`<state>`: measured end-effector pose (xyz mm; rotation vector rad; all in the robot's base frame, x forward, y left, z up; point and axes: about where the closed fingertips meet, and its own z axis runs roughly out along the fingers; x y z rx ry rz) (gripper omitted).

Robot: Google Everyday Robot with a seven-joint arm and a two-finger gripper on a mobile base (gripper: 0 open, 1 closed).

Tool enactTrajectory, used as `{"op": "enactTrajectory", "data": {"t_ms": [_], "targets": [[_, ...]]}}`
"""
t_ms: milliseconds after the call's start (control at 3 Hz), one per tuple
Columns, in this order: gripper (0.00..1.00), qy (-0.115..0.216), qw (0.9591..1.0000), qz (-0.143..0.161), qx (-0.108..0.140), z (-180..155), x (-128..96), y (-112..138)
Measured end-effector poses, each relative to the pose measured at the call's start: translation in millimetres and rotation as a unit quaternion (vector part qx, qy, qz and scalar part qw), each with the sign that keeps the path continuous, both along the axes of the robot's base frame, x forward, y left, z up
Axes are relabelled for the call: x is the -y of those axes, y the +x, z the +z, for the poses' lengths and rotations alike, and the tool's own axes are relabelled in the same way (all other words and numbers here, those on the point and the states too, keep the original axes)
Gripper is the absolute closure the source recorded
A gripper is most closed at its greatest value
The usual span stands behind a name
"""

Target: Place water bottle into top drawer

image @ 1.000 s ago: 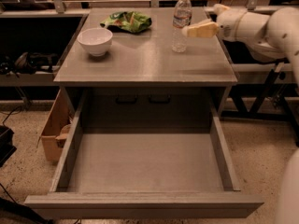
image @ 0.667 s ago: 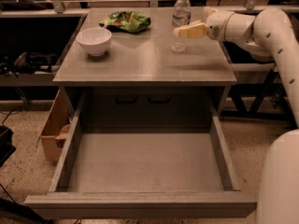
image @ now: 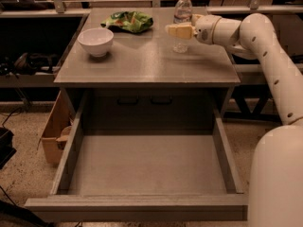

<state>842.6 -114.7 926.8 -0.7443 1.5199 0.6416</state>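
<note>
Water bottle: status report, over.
Gripper at mid-height of the small clear plastic water bottle, which stands upright on the grey cabinet top. Wide grey top drawer open below. White bowl and green snack bag apart from it.

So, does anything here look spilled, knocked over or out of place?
Nothing stands out. The bottle stands upright on the cabinet, the hand at its middle; the bowl sits upright, and the drawer is simply pulled open.

Grey cabinet top (image: 142, 63) carries: white bowl (image: 95, 40) at 10 o'clock, green bag (image: 129, 21) at 12, water bottle (image: 182, 22) upright at 1. The gripper (image: 176, 30) is above the top at 1, right at the bottle.
</note>
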Motion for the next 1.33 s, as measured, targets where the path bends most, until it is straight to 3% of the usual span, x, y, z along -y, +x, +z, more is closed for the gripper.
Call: {"op": "enactTrajectory", "data": {"t_ms": [667, 1000, 1333], "targets": [[0.82, 0.009, 0.9991, 0.031, 0.028, 19, -26, -15], [1.0, -0.001, 0.9972, 0.063, 0.041, 48, -47, -43], [1.0, -0.007, 0.9941, 0.104, 0.029, 77, -63, -87]]}}
